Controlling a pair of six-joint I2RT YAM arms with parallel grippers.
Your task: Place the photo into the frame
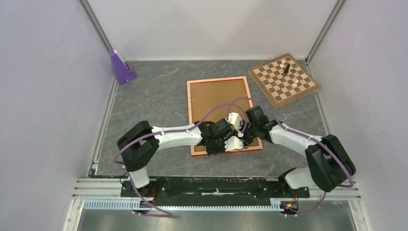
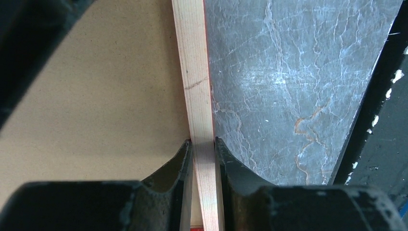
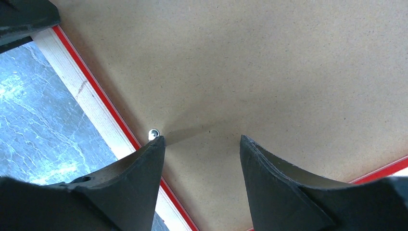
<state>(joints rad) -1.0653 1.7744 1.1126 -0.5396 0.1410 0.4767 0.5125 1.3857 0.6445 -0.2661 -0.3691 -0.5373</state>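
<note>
The orange-red frame (image 1: 217,80) lies face down on the table with the brown backing board (image 1: 216,98) set in it. The photo does not show in any view. My left gripper (image 1: 238,144) is shut on the frame's near rail (image 2: 195,72), one finger on the board side and one on the table side. My right gripper (image 1: 242,129) is open just above the backing board (image 3: 264,72). Its left fingertip (image 3: 155,144) sits at a small metal clip (image 3: 153,134) beside the frame's red inner edge (image 3: 103,96).
A brown chessboard (image 1: 284,79) with a few pieces lies at the back right. A purple wedge-shaped object (image 1: 121,68) stands at the back left corner. Pale walls enclose the grey marbled table (image 1: 154,101) on three sides. Part of the left gripper shows at the right wrist view's top left (image 3: 24,19).
</note>
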